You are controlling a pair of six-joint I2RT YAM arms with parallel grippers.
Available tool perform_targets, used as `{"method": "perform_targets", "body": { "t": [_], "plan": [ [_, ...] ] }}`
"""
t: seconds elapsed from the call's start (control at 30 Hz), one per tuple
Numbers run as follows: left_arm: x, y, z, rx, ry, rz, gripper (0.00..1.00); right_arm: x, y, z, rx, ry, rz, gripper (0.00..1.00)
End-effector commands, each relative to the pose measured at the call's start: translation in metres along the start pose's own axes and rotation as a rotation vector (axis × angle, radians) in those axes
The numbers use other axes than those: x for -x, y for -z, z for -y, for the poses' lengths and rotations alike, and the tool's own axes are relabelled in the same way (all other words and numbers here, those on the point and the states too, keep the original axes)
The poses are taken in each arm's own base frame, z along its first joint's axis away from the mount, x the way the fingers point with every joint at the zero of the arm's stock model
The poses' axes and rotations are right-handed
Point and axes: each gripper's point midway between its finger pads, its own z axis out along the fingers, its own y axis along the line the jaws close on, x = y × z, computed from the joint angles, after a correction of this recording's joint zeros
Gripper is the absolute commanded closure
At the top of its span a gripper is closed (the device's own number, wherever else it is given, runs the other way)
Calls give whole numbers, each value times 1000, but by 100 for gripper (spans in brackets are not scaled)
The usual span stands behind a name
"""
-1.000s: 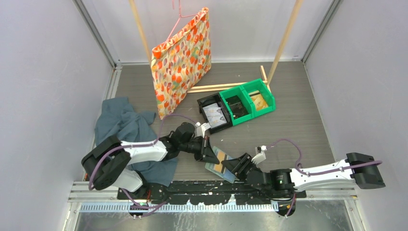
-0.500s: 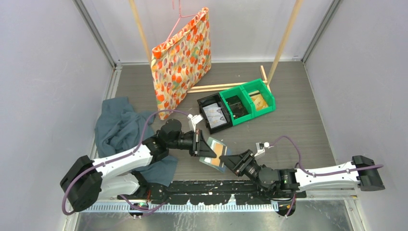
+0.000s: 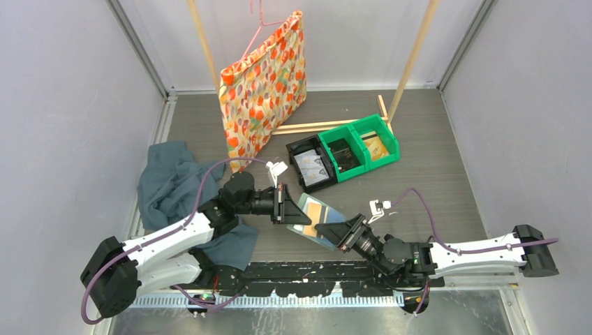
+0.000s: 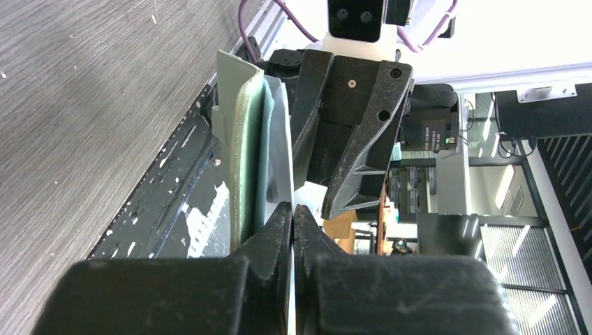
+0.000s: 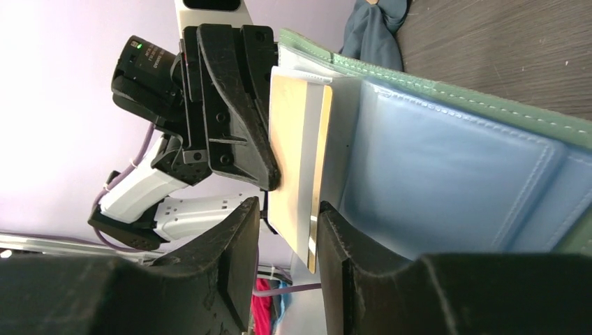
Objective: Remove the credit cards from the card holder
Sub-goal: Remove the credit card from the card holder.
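The card holder (image 3: 306,204) is held in the air between the two grippers, open, with sage-green outside and pale blue inner panels (image 5: 447,181). A cream-orange card (image 3: 322,209) sticks out of it, with a white layer behind it. My left gripper (image 3: 295,211) is shut on a thin pale edge of the holder (image 4: 241,139); its jaws (image 4: 293,209) are pressed together. My right gripper (image 3: 329,229) is open. Its jaws (image 5: 287,209) straddle the protruding card (image 5: 293,139), which lies against the right-hand finger with a gap on the other side.
Two joined green bins (image 3: 363,148) and a black bin (image 3: 311,166) with papers stand behind the holder. A dark teal cloth (image 3: 174,185) lies under the left arm. A floral bag (image 3: 265,84) hangs at the back between wooden posts (image 3: 412,59).
Both grippers and the card holder have moved away from the near edge and up. The left arm has stretched out. The right gripper has followed along the holder.
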Motion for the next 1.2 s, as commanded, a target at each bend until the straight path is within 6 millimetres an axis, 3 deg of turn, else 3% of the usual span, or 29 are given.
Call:
{"method": "perform_targets", "body": {
  "t": [0.0, 0.23, 0.33, 0.57, 0.7, 0.77, 0.97, 1.17],
  "plan": [
    [4, 5, 21, -56, -35, 6, 100, 10, -2, -33, 78, -3, 31, 61],
    [4, 9, 19, -47, -32, 14, 99, 22, 3, -27, 69, -14, 75, 67],
    [3, 10, 18, -45, -30, 9, 99, 25, 6, -25, 66, -11, 80, 76],
    [5, 10, 17, -35, -34, 5, 99, 23, 6, -24, 69, -5, 65, 84],
    [6, 9, 16, -38, -28, 4, 99, 21, 4, -23, 65, -7, 67, 98],
    [6, 9, 17, -39, -30, 4, 99, 20, 3, -23, 60, -1, 66, 99],
    [10, 15, 22, -28, -58, 16, 78, 20, 3, -16, 33, 1, 71, 99],
    [11, 15, 21, -39, -43, 28, 76, 21, 3, -15, 36, -9, 76, 99]
  ]
}}
